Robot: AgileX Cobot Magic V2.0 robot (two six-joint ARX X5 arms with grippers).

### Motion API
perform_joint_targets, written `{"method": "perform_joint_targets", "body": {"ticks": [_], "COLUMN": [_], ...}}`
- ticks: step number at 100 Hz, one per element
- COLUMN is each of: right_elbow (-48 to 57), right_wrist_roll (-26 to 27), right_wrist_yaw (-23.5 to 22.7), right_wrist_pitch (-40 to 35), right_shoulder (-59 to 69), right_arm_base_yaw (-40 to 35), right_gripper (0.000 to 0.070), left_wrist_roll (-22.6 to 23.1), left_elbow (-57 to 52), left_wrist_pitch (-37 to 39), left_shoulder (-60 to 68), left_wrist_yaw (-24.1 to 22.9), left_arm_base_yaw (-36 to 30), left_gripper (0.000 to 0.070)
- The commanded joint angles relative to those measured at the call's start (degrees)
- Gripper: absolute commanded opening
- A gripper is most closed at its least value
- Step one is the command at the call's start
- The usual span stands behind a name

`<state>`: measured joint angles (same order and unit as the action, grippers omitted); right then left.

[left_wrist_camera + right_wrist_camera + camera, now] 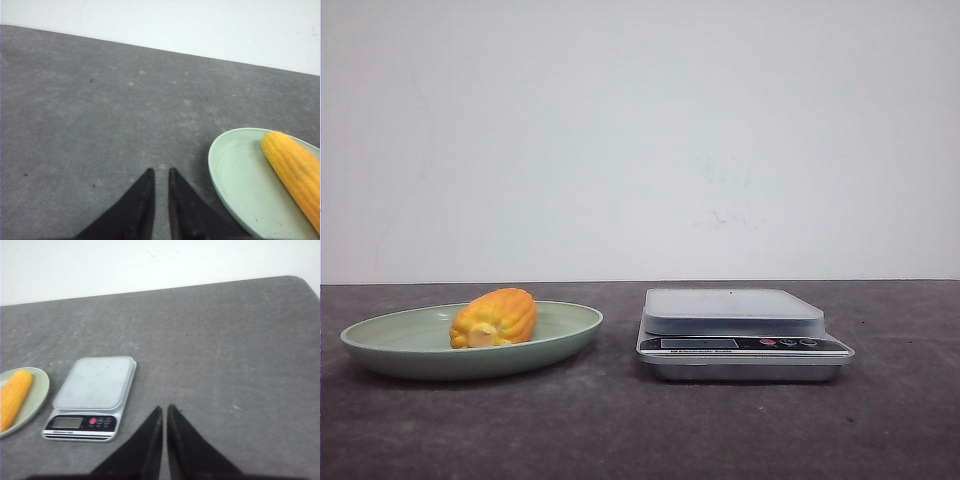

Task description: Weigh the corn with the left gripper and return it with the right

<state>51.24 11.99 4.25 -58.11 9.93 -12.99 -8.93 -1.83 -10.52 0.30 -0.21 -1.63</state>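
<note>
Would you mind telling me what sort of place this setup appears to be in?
Probably a lab test bench rather than a kitchen: a bare grey table against a blank white wall, holding only a scale and a toy-looking corn on a green plate.

Black wedge-shaped hand [161, 172] fingers (pointed)

The corn [494, 317] is orange-yellow with ribbed kernel rows and a pale cut end, sitting on a pale green plate [380, 338]. The scale [742, 333] is silver-grey with a black strip and one red button. Tabletop [620, 430] is mottled dark grey, wall [640, 130] white.
</note>
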Motion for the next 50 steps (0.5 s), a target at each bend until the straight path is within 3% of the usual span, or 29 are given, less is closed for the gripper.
{"method": "perform_joint_targets", "body": {"ticks": [1, 16, 28, 37, 50], "right_elbow": [0.00, -9.51, -21.20, -29.29, -38.62], "right_wrist_roll": [-3.43, -8.35, -8.48, -8.15, -8.15], "right_wrist_yaw": [0.98, -0.92, -1.25, -1.25, -1.22], "right_wrist_pitch": [5.46, 25.73, 39.87, 45.81, 46.95], "right_shoulder": [-0.24, -1.81, -4.22, -5.95, -7.93], "right_arm_base_yaw": [0.98, 7.52, 11.45, 12.76, 13.70], "right_gripper": [0.0007, 0.0007, 0.0007, 0.0007, 0.0007], "left_wrist_roll": [0.57, 0.57, 0.57, 0.57, 0.57], "left_elbow": [0.92, 0.92, 0.92, 0.92, 0.92], "left_wrist_pitch": [-0.20, -0.20, -0.20, -0.20, -0.20], "left_shoulder": [-0.11, -0.11, -0.11, -0.11, -0.11], "left_wrist_yaw": [0.04, 0.04, 0.04, 0.04, 0.04], "left_arm_base_yaw": [0.02, 0.00, 0.00, 0.00, 0.00], "left_gripper": [0.0000, 0.0000, 0.0000, 0.0000, 0.0000]}}
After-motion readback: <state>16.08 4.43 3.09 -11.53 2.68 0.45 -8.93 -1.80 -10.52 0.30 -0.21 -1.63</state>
